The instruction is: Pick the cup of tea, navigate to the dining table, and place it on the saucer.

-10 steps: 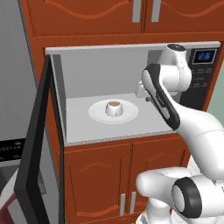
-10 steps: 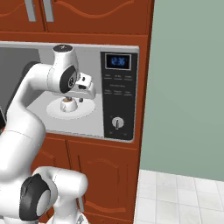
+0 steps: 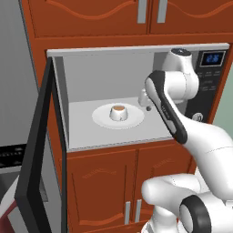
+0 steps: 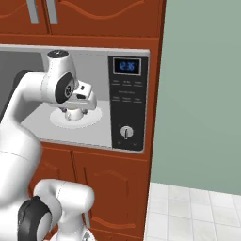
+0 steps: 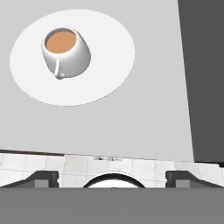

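Little has shifted since the earlier frame: the arm is held just inside the open microwave. On its turntable the cup of tea is seen, apart from the gripper, whose jaws stand wide and empty. Tea could probably be spilled if the rim were clipped on approach.

A small, squat white cup of tea stands upright in the middle of a round white turntable plate inside an open microwave. The cup is filled nearly to the brim with brown liquid. Seen from above in the hand view, the cup of tea has a thin white handle along its side, and its rim is a clean circle. Nothing touches the cup.
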Controlling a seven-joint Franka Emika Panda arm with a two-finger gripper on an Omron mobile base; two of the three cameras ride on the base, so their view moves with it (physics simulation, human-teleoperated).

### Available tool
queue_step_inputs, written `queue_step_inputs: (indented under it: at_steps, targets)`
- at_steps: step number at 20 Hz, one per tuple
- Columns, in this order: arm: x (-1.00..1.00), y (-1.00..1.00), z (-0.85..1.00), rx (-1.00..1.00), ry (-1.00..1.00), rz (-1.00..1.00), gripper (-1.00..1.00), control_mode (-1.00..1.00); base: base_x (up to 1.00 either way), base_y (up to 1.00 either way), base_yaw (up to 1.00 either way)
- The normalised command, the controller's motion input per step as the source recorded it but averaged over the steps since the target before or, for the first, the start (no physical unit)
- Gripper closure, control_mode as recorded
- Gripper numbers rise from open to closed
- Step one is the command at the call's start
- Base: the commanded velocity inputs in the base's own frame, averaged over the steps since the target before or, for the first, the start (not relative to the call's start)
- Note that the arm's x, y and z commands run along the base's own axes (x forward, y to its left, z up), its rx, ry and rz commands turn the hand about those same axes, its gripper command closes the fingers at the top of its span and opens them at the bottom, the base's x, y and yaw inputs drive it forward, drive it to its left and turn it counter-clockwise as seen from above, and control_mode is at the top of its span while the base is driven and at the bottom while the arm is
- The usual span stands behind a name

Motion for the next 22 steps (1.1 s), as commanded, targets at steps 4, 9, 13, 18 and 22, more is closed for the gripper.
queue_step_inputs:
  at_steps: [4,9,13,18,22]
  targets:
    - [-0.11,0.54,-0.3,-0.13,-0.08,0.0,-1.0,-1.0,0.0,0.0,0.0]
    - [0.05,0.37,-0.46,-0.09,-0.01,-0.01,-1.0,-1.0,0.0,0.0,0.0]
    - [0.24,0.0,-0.14,0.0,0.0,-0.07,-1.0,-1.0,0.0,0.0,0.0]
    - [0.12,0.0,-0.03,0.03,-0.01,-0.1,-1.0,-1.0,0.0,0.0,0.0]
    - [0.16,0.06,0.0,0.06,0.0,-0.1,-1.0,-1.0,0.0,0.0,0.0]
